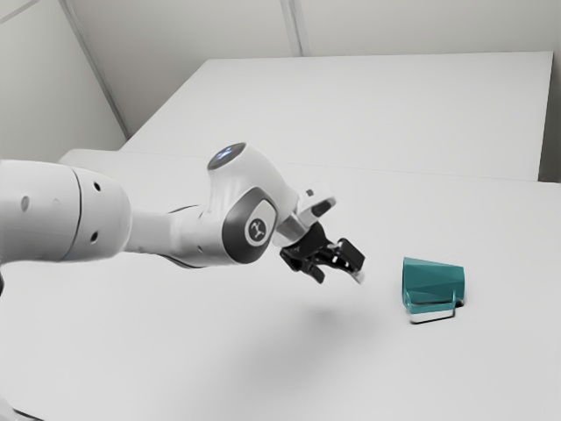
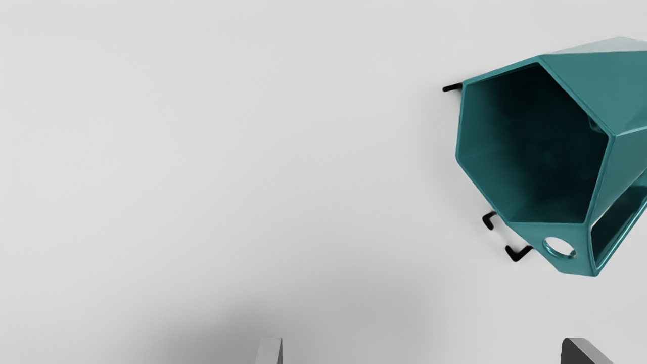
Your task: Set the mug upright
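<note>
Black tool (image 1: 339,275) hovers tilted above the table (image 1: 158,351), fingers (image 2: 270,352) parted.

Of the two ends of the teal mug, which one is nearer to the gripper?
The wider, open end of the teal mug: it faces the gripper, while the narrower end points away.

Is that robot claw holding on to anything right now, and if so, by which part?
Nothing is held. The claw is open, with its fingers apart, and the teal mug lies on its side, beyond them.
</note>
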You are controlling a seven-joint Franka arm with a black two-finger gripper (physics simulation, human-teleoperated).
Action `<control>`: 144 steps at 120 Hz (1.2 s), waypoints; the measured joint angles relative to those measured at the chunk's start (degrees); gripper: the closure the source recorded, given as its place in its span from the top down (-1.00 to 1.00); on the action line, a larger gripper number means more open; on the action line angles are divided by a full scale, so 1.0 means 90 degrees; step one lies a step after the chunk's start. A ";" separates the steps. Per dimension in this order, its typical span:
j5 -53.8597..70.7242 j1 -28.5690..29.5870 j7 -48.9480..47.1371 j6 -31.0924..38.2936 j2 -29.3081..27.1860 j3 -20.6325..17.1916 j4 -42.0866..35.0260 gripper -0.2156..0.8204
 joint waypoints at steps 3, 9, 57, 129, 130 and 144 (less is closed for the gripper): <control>-0.0007 0.0021 -0.0006 0.0038 0.0024 -0.0004 0.0009 0.58; -0.0042 0.0049 -0.0016 0.0140 0.0075 -0.0060 0.0054 0.58; -0.0736 -0.0488 -0.0065 0.0881 0.0756 -0.0144 0.0633 0.58; -0.0826 -0.0731 -0.0069 0.1566 0.1790 -0.0322 0.1525 0.37; -0.0825 -0.0731 -0.0069 0.1571 0.1801 -0.0322 0.1535 0.36; -0.0825 -0.0740 -0.0069 0.1663 0.1905 -0.0323 0.1597 0.25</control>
